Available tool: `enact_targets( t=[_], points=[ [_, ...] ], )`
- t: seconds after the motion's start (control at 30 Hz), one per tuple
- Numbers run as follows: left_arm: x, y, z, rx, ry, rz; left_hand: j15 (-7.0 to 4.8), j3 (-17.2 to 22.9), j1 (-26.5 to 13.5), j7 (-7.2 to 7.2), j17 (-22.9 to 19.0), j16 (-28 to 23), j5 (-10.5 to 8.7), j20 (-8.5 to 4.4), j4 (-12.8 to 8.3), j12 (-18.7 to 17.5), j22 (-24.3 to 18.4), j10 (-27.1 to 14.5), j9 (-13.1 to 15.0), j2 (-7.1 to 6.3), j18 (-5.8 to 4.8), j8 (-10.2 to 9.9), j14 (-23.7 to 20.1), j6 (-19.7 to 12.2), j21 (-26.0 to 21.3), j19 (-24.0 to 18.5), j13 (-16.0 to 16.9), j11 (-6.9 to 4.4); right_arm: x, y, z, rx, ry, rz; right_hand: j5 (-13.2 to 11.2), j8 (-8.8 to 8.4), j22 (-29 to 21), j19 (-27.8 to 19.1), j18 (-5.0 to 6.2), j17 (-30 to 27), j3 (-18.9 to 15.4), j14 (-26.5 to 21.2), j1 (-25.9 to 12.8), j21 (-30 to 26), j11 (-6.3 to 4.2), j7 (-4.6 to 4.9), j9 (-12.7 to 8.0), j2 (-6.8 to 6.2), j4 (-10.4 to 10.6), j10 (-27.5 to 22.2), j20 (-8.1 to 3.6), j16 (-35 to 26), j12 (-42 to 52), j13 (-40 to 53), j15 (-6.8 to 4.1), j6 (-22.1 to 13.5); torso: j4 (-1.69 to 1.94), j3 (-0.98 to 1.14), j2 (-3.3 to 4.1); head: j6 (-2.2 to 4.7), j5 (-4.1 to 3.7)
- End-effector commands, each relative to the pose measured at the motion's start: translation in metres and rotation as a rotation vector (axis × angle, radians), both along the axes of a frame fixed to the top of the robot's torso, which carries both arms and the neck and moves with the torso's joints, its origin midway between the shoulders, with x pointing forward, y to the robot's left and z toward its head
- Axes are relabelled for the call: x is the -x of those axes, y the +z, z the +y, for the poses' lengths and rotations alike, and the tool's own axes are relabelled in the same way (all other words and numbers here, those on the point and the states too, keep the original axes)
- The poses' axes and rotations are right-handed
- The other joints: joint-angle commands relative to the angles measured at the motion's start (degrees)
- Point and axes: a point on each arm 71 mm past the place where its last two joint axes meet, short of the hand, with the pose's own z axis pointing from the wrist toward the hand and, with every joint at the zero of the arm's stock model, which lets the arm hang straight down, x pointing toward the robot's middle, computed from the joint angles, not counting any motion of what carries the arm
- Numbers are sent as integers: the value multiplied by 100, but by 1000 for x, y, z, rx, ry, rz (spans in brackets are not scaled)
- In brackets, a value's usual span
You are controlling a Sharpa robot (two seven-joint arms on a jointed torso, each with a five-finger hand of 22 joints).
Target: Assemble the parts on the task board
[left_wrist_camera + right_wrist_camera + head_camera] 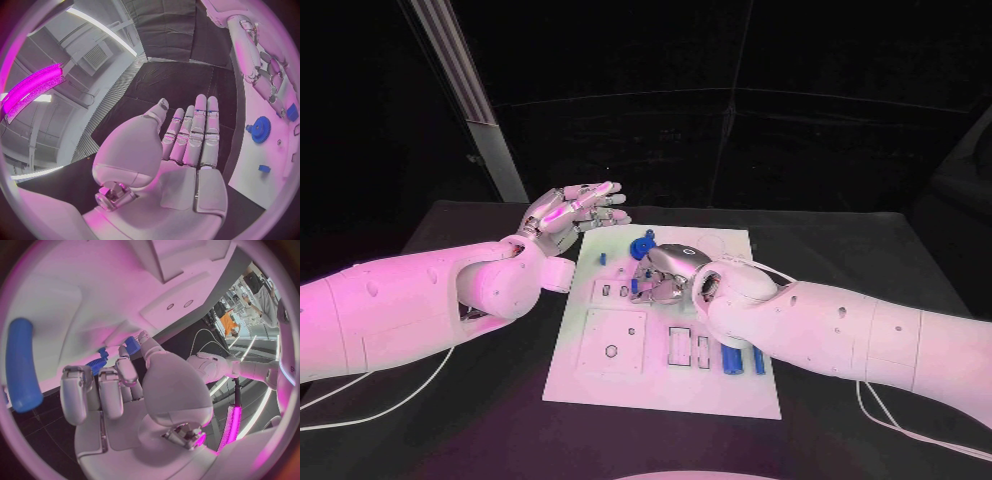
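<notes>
The white task board (661,380) lies in the middle of the table. My right hand (668,270) hangs over the board's far half, fingers curled down. In the right wrist view my right hand (119,390) pinches a small blue part (98,364) between thumb and fingertips, above the board (81,305). A blue gear (642,243) stands just beyond that hand and is also visible as the gear (260,130) in the left wrist view. My left hand (574,215) hangs above the board's far left corner; this left hand (187,145) is flat, fingers straight, holding nothing.
Two blue rods (744,358) lie at the board's right edge under my right forearm; one rod (22,365) appears large in the right wrist view. A small blue piece (603,257) stands near the board's left side. White cables trail on the black table (473,420).
</notes>
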Motion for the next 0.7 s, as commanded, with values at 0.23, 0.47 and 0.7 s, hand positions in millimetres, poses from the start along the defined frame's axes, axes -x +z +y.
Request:
enact_targets(
  t=[0.23, 0.47, 0.7],
  points=[
    [0, 2, -1, 8, -7, -6, -5, 7, -12, 166, 9, -34, 19, 13, -41, -29, -8, 39, -2, 43, 74, -30, 25, 4, -25, 29, 4, -1, 2, 1, 1, 5, 13, 6, 40, 31, 1138, 410, -6, 1507, -50, 607, 59, -24, -12, -1, 10, 17, 1, -12, 41, 14, 26, 18, 45, 15, 0, -1, -1, -4, -6],
    [0, 2, -1, 8, -7, -6, -6, 15, -8, 165, 11, -36, 19, 12, -47, -30, -8, 40, -2, 48, 74, -30, 27, 5, -25, 30, 4, -2, 1, 1, -2, 2, 0, -4, 40, 31, 1138, 410, -6, 1507, -50, 607, 59, -24, -12, -1, 10, 17, 1, -12, 41, 14, 26, 18, 45, 15, -1, -1, -1, -4, -6],
    [-1, 1, 0, 7, -5, -6, -6, 15, -8, 165, 11, -36, 19, 12, -47, -30, -8, 40, -2, 48, 74, -30, 27, 5, -25, 30, 4, -2, -2, 6, -7, -42, -39, -56, 110, -2, 1124, 403, -3, 1507, -104, 607, 86, -30, -3, 15, -6, 19, 15, -40, 39, 14, 8, -13, 46, -67, -1, 2, -1, 11, -5]
  ],
)
